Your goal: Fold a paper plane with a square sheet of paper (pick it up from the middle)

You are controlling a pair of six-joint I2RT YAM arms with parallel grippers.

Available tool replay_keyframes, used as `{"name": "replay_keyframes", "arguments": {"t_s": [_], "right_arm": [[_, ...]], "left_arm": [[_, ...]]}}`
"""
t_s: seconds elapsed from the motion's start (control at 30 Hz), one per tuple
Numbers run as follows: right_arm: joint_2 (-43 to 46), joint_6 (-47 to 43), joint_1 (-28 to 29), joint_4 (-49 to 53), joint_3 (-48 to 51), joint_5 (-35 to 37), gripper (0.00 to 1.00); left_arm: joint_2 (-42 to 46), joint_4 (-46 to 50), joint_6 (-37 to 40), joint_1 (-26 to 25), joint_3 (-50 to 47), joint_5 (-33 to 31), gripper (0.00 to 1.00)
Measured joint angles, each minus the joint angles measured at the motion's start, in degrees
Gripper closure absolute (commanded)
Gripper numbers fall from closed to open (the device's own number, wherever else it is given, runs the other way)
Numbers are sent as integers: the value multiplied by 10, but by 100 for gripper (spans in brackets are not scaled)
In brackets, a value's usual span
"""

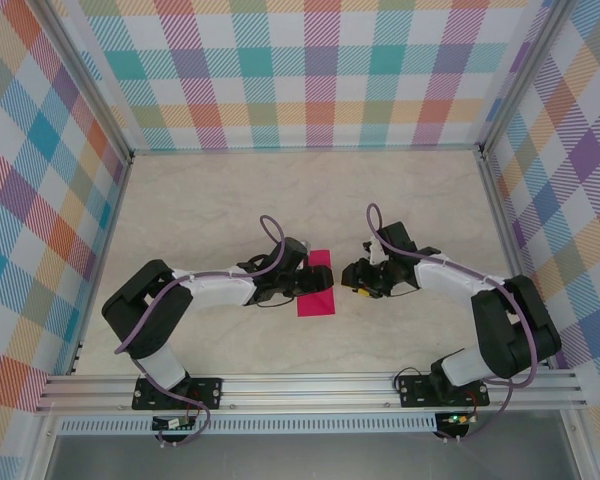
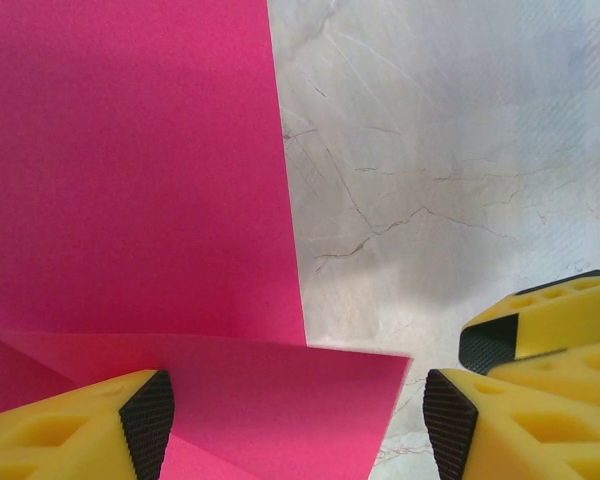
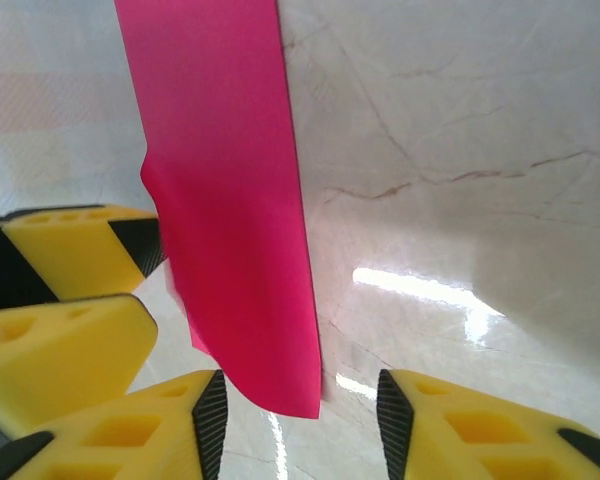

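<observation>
1. At the middle of the table [image 1: 210,200], between the two arms, the square sheet of paper [image 1: 322,298] lies as a narrow rectangle. It appears to be creased over on itself and is not yet a plane.
2. The left gripper [image 2: 300,425] sits low over the sheet's left side with its jaws well apart. A folded flap's corner lies between the fingers unpinched, so the paper rests under its own weight.
3. The right gripper [image 3: 302,420] faces it from the sheet's right edge, jaws likewise apart. One end of the paper lies in the gap without being clamped.
4. Both grippers sit nose to nose at the sheet, which suits a pressing or re-gripping step — each is placed to take one side of the next fold.
5. Whether the flap lies fully flat is hard to tell from the wrist views — in the right one its edge seems slightly lifted.
6. Nothing sits in a tray or box; the paper lies straight on the tabletop.
</observation>
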State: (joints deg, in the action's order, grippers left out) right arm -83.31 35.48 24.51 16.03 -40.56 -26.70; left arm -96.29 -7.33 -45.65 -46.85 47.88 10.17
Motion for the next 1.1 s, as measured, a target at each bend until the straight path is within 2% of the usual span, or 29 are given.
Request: {"name": "replay_keyframes", "arguments": {"t_s": [0.17, 0.43, 0.73, 1.1], "right_arm": [[0, -2, 0, -22, 5, -20, 52], [-36, -2, 0, -63, 1, -59, 65], [-78, 0, 0, -92, -10, -93, 70], [-80, -2, 0, -98, -11, -105, 55]], "left_arm": [[0, 0, -1, 0, 0, -4, 34], [0, 1, -10, 0, 0, -13, 54], [-1, 2, -11, 0, 1, -19, 59], [-10, 16, -11, 0, 14, -24, 59]]}}
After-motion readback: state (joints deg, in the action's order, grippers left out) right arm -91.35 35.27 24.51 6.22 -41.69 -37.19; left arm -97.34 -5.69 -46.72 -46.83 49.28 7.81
